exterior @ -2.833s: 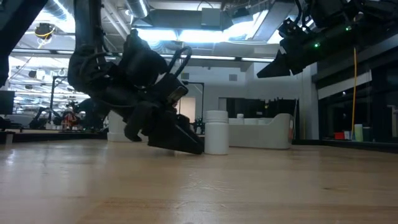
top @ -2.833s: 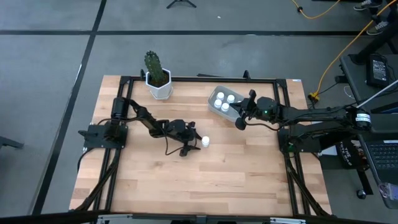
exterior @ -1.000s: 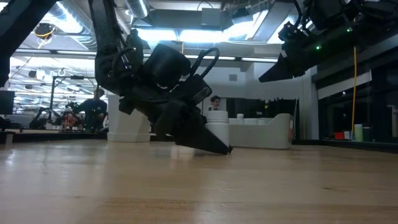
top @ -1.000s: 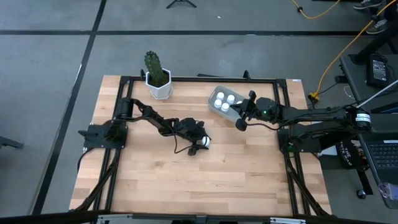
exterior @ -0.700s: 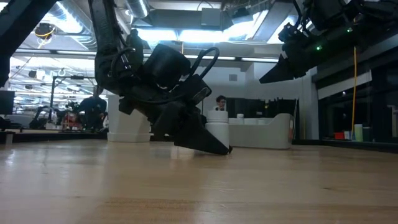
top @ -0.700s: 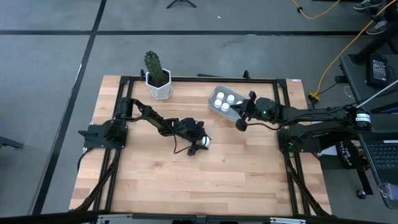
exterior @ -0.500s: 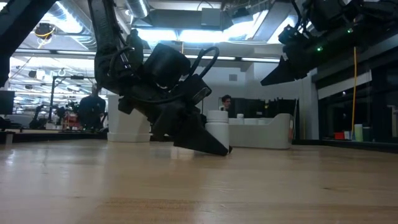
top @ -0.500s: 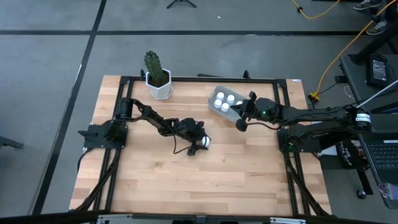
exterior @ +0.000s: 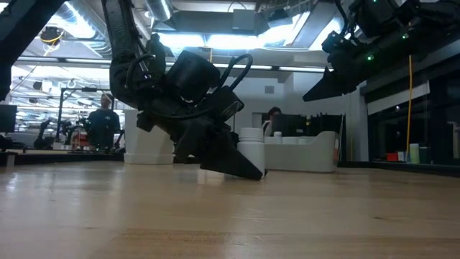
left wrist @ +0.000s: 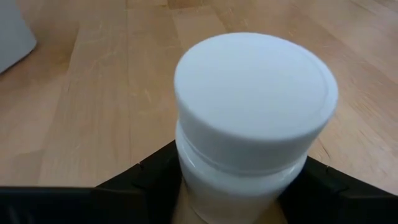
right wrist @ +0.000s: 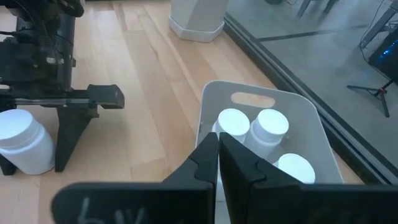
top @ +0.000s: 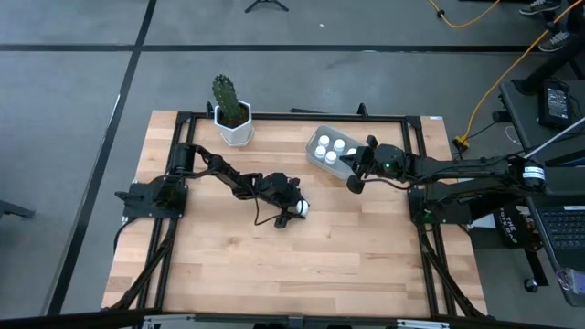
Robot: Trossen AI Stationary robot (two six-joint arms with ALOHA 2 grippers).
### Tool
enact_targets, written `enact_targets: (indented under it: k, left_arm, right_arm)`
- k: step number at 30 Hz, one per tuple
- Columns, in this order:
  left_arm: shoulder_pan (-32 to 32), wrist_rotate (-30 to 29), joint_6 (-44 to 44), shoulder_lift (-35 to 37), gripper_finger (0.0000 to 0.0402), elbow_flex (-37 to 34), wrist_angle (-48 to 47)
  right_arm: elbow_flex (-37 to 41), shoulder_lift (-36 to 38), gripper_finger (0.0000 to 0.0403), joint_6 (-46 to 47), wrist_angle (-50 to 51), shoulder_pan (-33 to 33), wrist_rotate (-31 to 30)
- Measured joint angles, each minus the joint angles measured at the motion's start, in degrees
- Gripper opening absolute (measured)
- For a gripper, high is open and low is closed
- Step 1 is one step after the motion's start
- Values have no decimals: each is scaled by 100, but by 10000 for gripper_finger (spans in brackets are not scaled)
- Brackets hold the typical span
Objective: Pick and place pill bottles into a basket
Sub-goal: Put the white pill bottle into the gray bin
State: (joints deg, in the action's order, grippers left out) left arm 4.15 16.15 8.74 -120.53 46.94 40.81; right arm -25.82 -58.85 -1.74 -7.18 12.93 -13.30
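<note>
Six pill bottles point(top: 301, 208), one basket point(top: 313, 143)

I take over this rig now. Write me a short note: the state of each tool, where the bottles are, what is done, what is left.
Left tool: low at table centre, fingers on both sides of one upright pill bottle; grip not confirmed.
Right tool: shut, empty, raised beside the basket.
Done: five bottles visible in the basket.
Left: lift the centre bottle into the basket. No other bottles are visible on the table.
</note>
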Motion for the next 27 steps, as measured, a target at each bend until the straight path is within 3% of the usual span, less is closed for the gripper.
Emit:
enact_targets:
  k: [14,27]
  left_arm:
    - [19,58,-3,4,214,0,-55]
    - [32,180,-1,7,176,-6,-45]
  right_arm:
    - [0,0,19,0,-2,0,0]
    - [0,0,19,-31,-42,0,-7]
